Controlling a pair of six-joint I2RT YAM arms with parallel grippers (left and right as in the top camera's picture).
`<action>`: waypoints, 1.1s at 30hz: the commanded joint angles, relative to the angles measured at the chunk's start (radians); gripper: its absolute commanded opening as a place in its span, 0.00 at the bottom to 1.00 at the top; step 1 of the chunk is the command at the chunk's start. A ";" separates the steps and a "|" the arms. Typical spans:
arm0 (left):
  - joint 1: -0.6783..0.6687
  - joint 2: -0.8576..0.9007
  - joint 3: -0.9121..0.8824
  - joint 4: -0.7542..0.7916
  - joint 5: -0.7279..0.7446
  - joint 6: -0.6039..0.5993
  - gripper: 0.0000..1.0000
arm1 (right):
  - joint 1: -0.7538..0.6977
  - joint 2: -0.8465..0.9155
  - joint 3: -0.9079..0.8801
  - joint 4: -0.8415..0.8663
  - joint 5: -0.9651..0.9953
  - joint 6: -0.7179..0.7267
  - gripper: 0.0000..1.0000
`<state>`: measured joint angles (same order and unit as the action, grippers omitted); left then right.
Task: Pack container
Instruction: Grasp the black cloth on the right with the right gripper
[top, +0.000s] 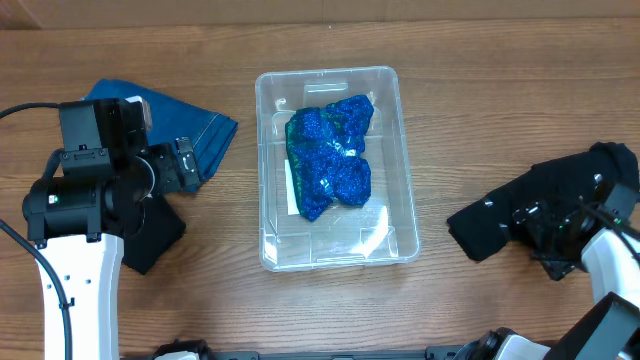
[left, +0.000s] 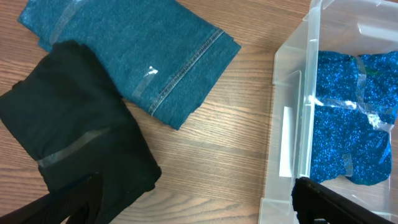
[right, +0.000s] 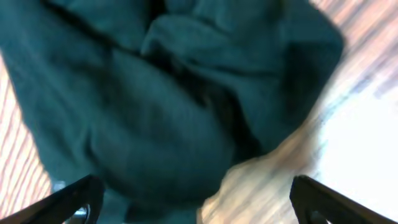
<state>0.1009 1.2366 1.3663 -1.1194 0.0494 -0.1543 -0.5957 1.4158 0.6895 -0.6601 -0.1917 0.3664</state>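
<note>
The clear plastic container (top: 390, 150) stands at the table's middle with a sparkly blue bundle (top: 335, 155) inside; it also shows in the left wrist view (left: 292, 124) with the bundle (left: 348, 143). My left gripper (left: 199, 205) is open above bare wood, between a black cloth (left: 74, 137) and the container's wall. A blue denim cloth (left: 137, 56) lies beyond it. My right gripper (right: 199, 199) is open, close over a dark cloth (right: 155, 93) at the table's right (top: 510, 215); the view is blurred.
In the overhead view the denim cloth (top: 205, 130) and the black cloth (top: 150, 235) lie left of the container, partly under my left arm. The table's far edge runs along the top.
</note>
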 joint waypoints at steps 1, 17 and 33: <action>0.007 0.000 0.024 0.002 0.006 -0.010 1.00 | -0.004 -0.011 -0.069 0.075 -0.021 0.010 1.00; 0.007 0.000 0.024 0.001 0.007 -0.011 1.00 | 0.173 -0.015 -0.005 0.271 -0.345 -0.031 0.04; 0.007 0.000 0.024 0.001 0.007 -0.011 1.00 | 0.932 -0.155 0.638 -0.170 -0.264 -0.662 0.04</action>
<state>0.1009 1.2366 1.3666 -1.1191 0.0490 -0.1543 0.1947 1.2484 1.3052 -0.8139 -0.5167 -0.1417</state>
